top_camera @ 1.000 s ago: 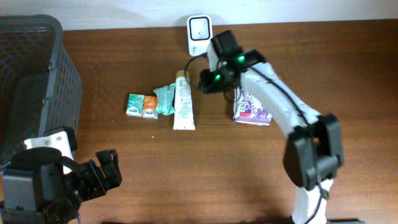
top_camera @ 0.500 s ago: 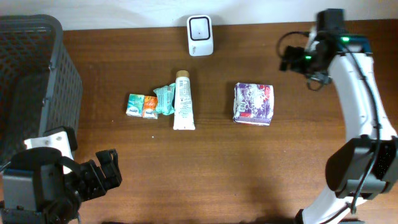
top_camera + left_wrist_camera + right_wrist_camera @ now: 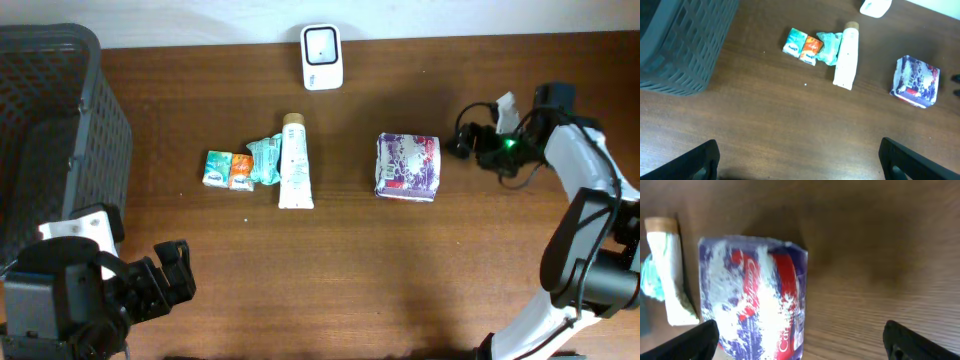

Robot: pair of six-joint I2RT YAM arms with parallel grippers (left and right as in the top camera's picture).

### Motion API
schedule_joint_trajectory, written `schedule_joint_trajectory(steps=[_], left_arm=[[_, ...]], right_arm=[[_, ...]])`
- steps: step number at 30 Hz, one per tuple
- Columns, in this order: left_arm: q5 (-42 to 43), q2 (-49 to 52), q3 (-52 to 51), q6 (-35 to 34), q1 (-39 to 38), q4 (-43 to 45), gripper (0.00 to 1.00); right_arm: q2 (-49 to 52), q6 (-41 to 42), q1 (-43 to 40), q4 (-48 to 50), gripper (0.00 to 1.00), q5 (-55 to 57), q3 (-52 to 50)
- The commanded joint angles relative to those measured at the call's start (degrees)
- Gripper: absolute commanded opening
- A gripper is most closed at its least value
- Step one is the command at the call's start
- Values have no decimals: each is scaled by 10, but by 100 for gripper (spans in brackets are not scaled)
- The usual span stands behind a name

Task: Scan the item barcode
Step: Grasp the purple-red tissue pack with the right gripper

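Right gripper [image 3: 468, 146] has swung down to just right of the purple packet [image 3: 407, 167], jaws wide and empty.
Left of the packet lie a white tube [image 3: 294, 163] and small sachets [image 3: 229, 170]; the scanner [image 3: 322, 43] stands beyond it and the basket [image 3: 60, 120] far left. The left gripper [image 3: 175, 272] gapes empty, well apart. The packet's print blurs in the right wrist view.

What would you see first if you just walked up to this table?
Probably the purple packet lying alone right of the middle, with the right gripper open beside it, not touching. Then the white tube and little colourful packets in a row at the centre, and the big dark basket at the left edge.
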Motion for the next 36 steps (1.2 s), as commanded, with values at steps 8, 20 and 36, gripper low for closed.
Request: schedule_joint_trajectory(steps=[8, 20, 36], left_arm=[[-7, -1, 0, -3, 1, 1, 99], [-7, -1, 0, -3, 1, 1, 99], [-7, -1, 0, -3, 1, 1, 99]], right_arm=[[19, -6, 87, 121, 70, -71, -110], [-115, 75, 148, -62, 4, 259, 46], [-18, 187, 324, -132, 66, 577, 66]])
